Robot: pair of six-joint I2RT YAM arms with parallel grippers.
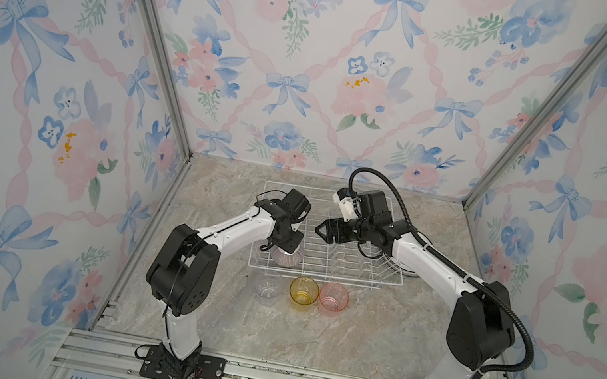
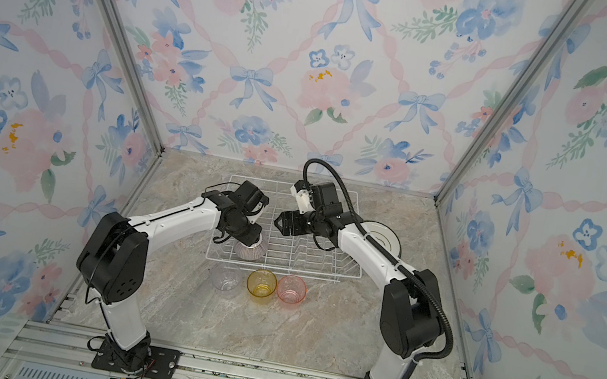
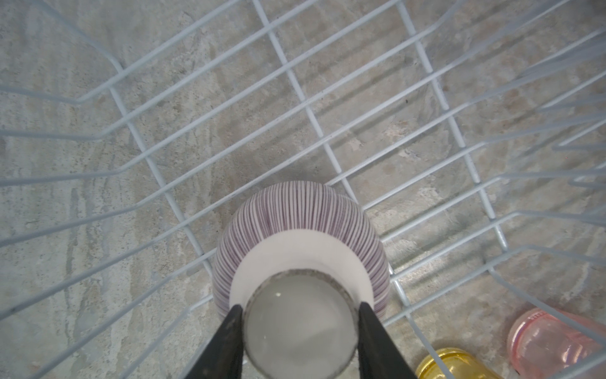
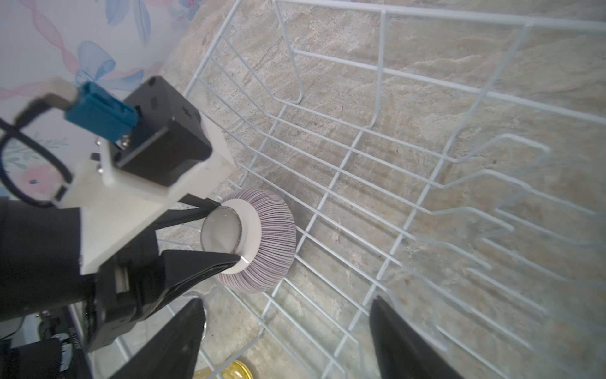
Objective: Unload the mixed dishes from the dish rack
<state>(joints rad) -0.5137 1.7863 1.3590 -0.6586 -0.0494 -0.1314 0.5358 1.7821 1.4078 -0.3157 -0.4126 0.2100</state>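
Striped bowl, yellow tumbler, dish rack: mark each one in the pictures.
striped bowl (image 3: 295, 213): left wrist view, on its striped outer wall.
yellow tumbler (image 1: 304, 292): in a top view, inside its open mouth.
dish rack (image 2: 282, 252): in a top view, on its bare wire floor.

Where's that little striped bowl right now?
In both top views the bowl is upside down in the rack's near left corner, just behind the clear tumbler, its foot pinched by the left fingers.
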